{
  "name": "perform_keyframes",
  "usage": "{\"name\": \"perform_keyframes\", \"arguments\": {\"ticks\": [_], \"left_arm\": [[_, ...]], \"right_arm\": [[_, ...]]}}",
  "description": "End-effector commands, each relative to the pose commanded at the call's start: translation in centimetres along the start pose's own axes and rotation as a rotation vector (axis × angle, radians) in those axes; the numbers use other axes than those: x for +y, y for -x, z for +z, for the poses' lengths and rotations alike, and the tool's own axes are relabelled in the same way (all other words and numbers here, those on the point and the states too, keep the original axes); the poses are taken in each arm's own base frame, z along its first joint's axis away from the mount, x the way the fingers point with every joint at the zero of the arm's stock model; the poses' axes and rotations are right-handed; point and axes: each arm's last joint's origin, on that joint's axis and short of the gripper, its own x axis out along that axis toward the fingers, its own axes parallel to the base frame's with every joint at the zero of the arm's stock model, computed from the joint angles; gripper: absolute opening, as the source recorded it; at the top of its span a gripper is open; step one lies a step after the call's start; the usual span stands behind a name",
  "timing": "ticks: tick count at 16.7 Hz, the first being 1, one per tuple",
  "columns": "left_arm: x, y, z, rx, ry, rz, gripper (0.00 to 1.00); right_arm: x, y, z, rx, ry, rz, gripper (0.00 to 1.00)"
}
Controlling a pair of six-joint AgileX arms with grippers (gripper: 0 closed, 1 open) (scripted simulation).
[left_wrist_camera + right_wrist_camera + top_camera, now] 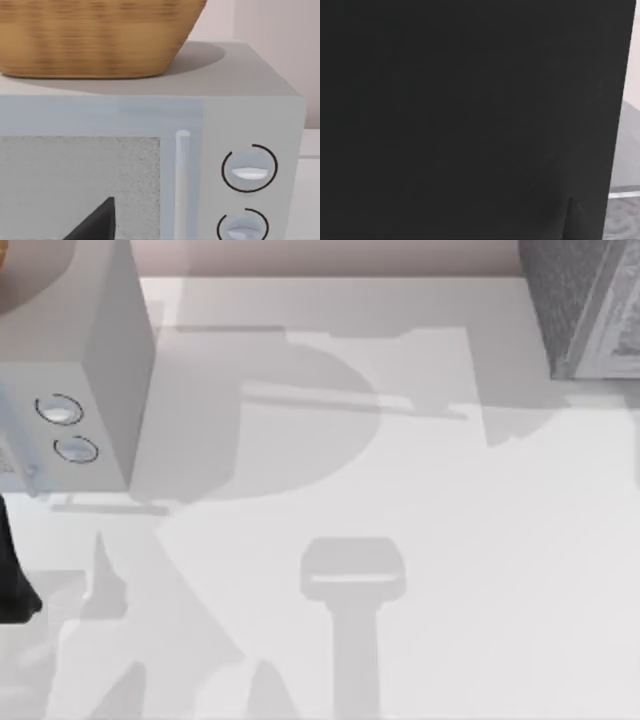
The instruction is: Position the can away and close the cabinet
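Top view gives me the table (pixel 420 540), mostly bare and crossed by arm shadows, with the cabinet (pixel 585 310) at its far right corner, speckled dark side toward the middle and the paler door frame at the picture's right edge. At the left stands a smooth grey box (pixel 70 370) with two dials, and a dark piece of my left arm (pixel 12 570) shows at the left edge below it.

Left wrist view faces that box (pixel 250 100) close up: dials, a slim upright handle (pixel 182 175), a wicker basket (pixel 95 35) on top. A black wedge at the bottom is probably one finger (pixel 97 222) of the left gripper; I cannot tell how wide it stands or whether it holds anything.

Right wrist view is dark, so the right gripper's state is unknown to me too.

I cannot place the can from these pictures. Going by the task, I'd expect a light, thin-walled, smooth cylinder that dents under a hard squeeze and slips easily, so I'd grip it across the middle of the body, moderately. The cabinet door should be stiff; a flat push near its free edge ought to do.
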Motion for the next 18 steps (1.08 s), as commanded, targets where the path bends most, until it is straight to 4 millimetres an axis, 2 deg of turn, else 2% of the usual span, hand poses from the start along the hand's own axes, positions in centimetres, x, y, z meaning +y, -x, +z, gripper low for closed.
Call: {"name": "perform_keyframes", "arguments": {"ticks": [5, 9, 12, 15, 16, 18], "left_arm": [[0.0, 0.0, 0.0, 0.0, 0.0, 0.0, 1.0], [0.0, 0.0, 0.0, 0.0, 0.0, 0.0, 1.0], [0.0, 0.0, 0.0, 0.0, 0.0, 0.0, 1.0], [0.0, 0.0, 0.0, 0.0, 0.0, 0.0, 1.0], [0.0, 0.0, 0.0, 0.0, 0.0, 0.0, 1.0], [0.0, 0.0, 0.0, 0.0, 0.0, 0.0, 1.0]], "right_arm": [[7.9, 0.4, -0.3, 0.008, 0.009, -0.008, 1.0], [11.9, 1.7, -0.5, 0.014, 0.023, -0.01, 1.0], [13.0, 2.2, -0.6, 0.017, 0.029, -0.01, 1.0], [13.0, 2.2, -0.6, 0.017, 0.029, -0.01, 1.0], [12.2, 2.8, 0.0, -0.001, 0.031, -0.043, 1.0], [12.3, 2.3, 0.0, -0.001, 0.03, -0.042, 1.0]]}}
